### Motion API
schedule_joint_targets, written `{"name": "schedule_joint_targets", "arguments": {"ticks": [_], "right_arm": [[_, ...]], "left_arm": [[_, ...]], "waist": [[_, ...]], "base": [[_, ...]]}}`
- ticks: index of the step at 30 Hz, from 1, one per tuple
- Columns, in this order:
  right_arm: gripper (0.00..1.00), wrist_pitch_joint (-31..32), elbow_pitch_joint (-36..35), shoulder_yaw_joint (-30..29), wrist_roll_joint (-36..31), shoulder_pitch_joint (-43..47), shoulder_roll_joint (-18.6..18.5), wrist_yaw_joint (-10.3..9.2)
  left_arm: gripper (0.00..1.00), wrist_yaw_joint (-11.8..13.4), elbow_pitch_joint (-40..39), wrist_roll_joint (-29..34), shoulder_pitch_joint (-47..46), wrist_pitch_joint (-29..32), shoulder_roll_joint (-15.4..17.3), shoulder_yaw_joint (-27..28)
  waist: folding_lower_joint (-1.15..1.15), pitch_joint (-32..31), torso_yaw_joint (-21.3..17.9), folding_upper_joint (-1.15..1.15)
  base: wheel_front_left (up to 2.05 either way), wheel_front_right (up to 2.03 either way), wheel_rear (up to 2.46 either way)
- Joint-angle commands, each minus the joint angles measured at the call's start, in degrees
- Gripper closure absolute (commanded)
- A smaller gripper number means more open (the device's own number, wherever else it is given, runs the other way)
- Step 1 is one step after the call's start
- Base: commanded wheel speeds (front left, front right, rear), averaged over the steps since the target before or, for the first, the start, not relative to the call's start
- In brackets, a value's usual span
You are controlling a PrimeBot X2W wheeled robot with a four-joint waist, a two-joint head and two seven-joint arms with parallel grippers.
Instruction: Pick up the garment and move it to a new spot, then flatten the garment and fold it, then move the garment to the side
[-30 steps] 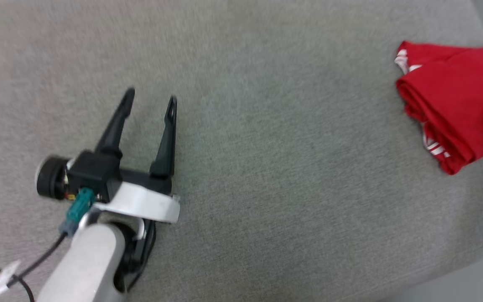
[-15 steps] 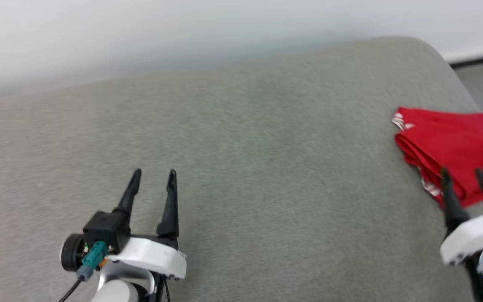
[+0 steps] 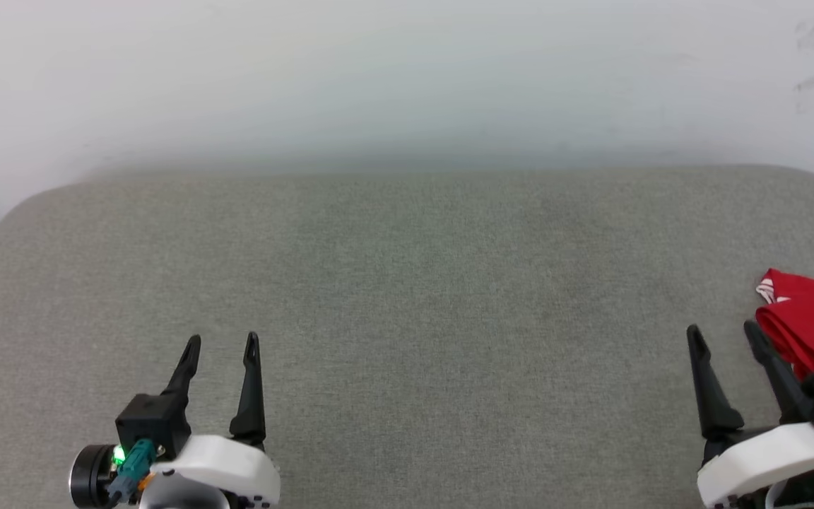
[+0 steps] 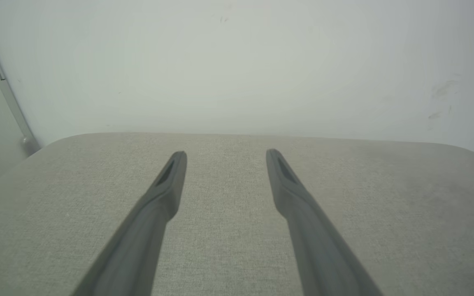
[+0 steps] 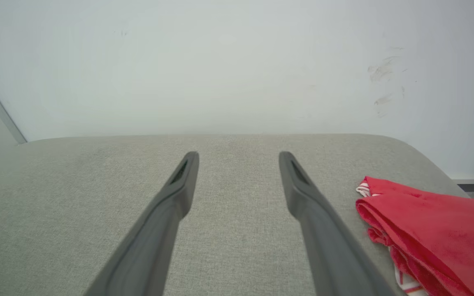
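Nearest the robot, the left tool (image 3: 223, 339) sits at the lower left with its fingers spread and nothing between them. The right tool (image 3: 721, 329) sits at the lower right, equally released and empty. A second ago the head view looked steeply down and showed the left tool alone. The camera has since tipped up, so both tools now frame the grey fabric surface (image 3: 407, 283) in what looks like a rest pose.

Just beside the right tool's outer finger lies the garment (image 3: 813, 332), a compact folded red bundle with a little striped trim showing. It rests at the right edge of the surface, gripped by nothing. Its apparent shift across the picture comes from the camera, not the cloth.

Beyond it the surface runs to a pale wall (image 3: 407, 85). With the garment folded and set aside, the task looks finished.
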Motion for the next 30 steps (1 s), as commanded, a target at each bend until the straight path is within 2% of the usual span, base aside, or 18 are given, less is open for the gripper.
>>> {"name": "schedule_joint_targets", "arguments": {"ticks": [1, 12, 30], "right_arm": [[0.00, 0.0, -1.3, 0.6, -0.4, 1.9, 0.6, -0.03], [0.00, 1.9, -4.6, 0.5, -1.5, 8.4, 1.3, -0.02], [0.00, 1.6, -4.7, 1.1, -2.1, 7.8, 1.5, -0.02]], "left_arm": [[0.00, 0.3, 0.2, -0.1, 1.6, -0.1, 0.5, 0.2], [0.00, 0.9, 1.8, -1.5, 6.5, -0.7, 1.3, 1.0], [0.00, 0.3, 3.4, -2.5, 6.6, -1.2, 1.2, 1.4]], "waist": [[0.01, -1.7, 1.0, 0.00], [0.01, -4.8, -0.5, 0.00], [0.01, -4.6, -1.0, 0.00]], "base": [[0.00, 0.00, 0.00], [0.00, 0.00, 0.00], [0.00, 0.00, 0.00]]}}
